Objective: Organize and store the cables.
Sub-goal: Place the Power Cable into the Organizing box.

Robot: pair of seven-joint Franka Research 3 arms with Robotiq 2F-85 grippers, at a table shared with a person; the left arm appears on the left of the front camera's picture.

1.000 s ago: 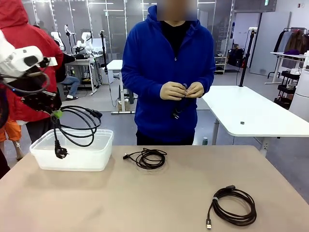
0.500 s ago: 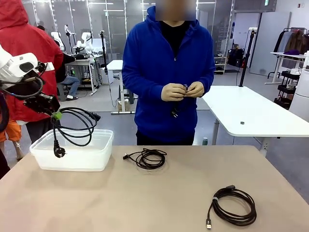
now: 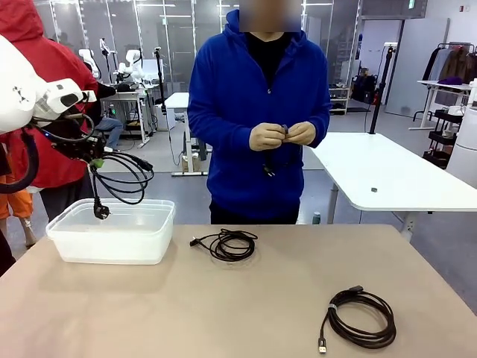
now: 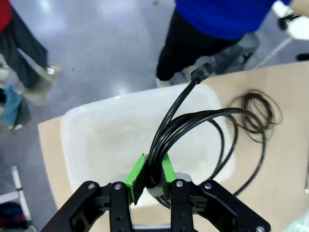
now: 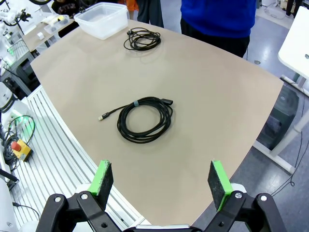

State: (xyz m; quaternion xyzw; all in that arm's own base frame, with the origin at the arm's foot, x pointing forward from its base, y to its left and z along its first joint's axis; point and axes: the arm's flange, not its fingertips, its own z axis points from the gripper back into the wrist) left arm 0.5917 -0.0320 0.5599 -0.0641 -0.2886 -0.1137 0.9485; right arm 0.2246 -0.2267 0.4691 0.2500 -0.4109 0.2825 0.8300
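My left gripper (image 3: 95, 159) is shut on a coiled black cable (image 3: 123, 177) and holds it in the air above the clear plastic bin (image 3: 153, 242). The cable's power plug (image 3: 100, 212) dangles just over the bin's opening. In the left wrist view the green pads (image 4: 166, 170) pinch the cable's bundled strands (image 4: 193, 123) over the bin (image 4: 96, 140). A thin black cable coil (image 3: 227, 244) lies mid-table. A thicker coil with a USB end (image 3: 361, 317) lies at the near right. My right gripper (image 5: 159, 180) is open, high up, with that thicker coil (image 5: 145, 118) ahead of it.
A person in a blue hoodie stands at the far side, both hands (image 3: 282, 137) working a small black cable at chest height. Another person in red stands behind the left arm. The table's edge (image 5: 72, 140) lies below my right gripper.
My left gripper has moved forward with the cable. The hanging plug has moved forward too, at about the same height.
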